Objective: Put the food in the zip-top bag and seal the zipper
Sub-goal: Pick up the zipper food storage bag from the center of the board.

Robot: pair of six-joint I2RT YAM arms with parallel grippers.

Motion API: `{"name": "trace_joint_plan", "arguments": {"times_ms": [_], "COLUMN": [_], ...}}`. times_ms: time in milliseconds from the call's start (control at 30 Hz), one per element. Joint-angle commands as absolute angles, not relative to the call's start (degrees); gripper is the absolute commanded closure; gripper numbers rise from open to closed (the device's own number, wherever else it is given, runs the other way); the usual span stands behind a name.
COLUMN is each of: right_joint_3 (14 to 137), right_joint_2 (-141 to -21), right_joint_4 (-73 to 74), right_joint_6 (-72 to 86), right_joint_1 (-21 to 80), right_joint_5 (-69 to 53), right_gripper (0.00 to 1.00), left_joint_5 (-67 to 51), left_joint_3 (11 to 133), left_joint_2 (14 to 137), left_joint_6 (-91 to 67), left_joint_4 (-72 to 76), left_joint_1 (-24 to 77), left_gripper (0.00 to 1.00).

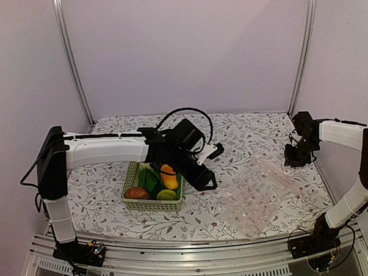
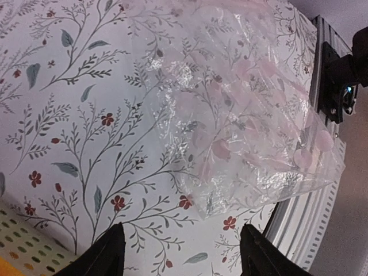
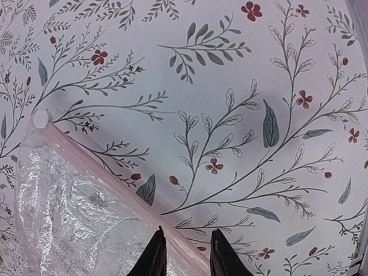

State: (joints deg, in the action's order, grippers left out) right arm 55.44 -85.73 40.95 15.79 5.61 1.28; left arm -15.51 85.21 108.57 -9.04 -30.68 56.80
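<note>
While the zip-top bag [image 1: 257,196] is lying flat on the desk [image 1: 251,132] just right of the basket [image 1: 151,205], I am reading its long axis as running diagonally, from the near edge of the desk up toward the right arm, with the mouth end pointing far-right. The zipper [image 3: 103,175] is showing in the right wrist view as a pinkish strip slanting from upper left to lower right, a small white tab sitting at its upper end. The right fingers [image 3: 154,256] are hovering narrowly apart above the desk, near the lower stretch of that strip. The food [image 1: 158,183] is sitting in the basket: an orange fruit [image 1: 168,175], green leafy pieces, a reddish-brown piece [image 1: 136,193] at the near left corner and a yellow-green fruit [image 1: 167,194] beside it. The left arm is reaching over the basket, and the left fingers [image 2: 106,253] are hanging spread wide with nothing between them, above bare desk between the basket and the bag's near-left corner.
</note>
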Motion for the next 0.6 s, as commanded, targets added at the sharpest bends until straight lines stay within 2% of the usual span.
{"name": "trace_joint_plan", "arguments": {"times_ms": [0, 67, 200, 567], "right_joint_3": [55.7, 55.2, 54.3, 57.0], "right_joint_2": [-87.1, -86.7, -87.3, -94.7], "right_joint_4": [42.8, 43.3, 43.4, 41.9], "right_joint_6": [16.6, 16.7, 15.4, 14.1], "right_joint_1": [4.5, 4.6, 4.5, 4.4], "right_joint_5": [-9.5, -12.2, -11.7, -11.3], "right_gripper": [0.71, 0.65, 0.61, 0.55], "left_joint_5": [-17.2, -17.5, -18.1, -19.2], "left_joint_3": [91.4, 92.7, 91.6, 91.6], "left_joint_2": [116.7, 119.5, 120.8, 122.7], "left_joint_6": [-3.3, -3.3, -4.9, -7.0], "left_joint_4": [-32.8, -33.3, -31.4, -30.0], "left_joint_1": [61.7, 63.3, 65.0, 64.5], "left_gripper": [0.31, 0.3, 0.29, 0.31]}}
